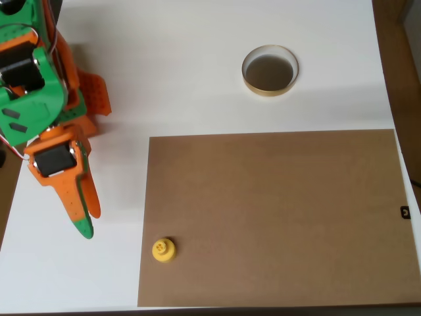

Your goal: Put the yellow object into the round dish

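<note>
Moving at left edge of worktop (197, 79), our pincer (84, 220) holds nothing; fingers are apart, opening. Yellow object (164, 249) sits upright, knob up, on bottom-left corner of brown mat (283, 217), so we think it is easy to grab from above. Round dish (270, 70) rests bare on white part, well apart from yellow object, past mat's far edge. We judge nothing done yet. First job: reach down, pinch knob.

From above we saw the yellow object (164, 249) at the brown mat's (276, 217) lower-left edge, well apart from the round dish (270, 70) on the white table (171, 72); the gripper (84, 214) hung left, fingers apart.
</note>
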Robot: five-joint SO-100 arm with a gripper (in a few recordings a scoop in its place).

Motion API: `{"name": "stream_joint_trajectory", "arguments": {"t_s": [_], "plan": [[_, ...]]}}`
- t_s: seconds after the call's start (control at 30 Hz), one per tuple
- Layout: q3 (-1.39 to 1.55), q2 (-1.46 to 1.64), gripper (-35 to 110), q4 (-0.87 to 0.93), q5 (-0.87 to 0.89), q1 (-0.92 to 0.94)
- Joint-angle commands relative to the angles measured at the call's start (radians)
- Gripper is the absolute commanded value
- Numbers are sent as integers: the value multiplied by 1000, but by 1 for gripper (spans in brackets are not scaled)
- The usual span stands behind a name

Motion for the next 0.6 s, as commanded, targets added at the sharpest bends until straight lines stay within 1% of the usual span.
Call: {"name": "stream_joint_trajectory", "arguments": {"t_s": [0.0,0.17,0.3,0.47,0.57], "plan": [[-124,-40,25,-15,0,3],[-324,-351,24,-43,-92,14],[-515,-609,25,-12,-146,-11],[-574,-612,30,9,-233,-63],[-615,-624,31,41,-242,-101]]}}
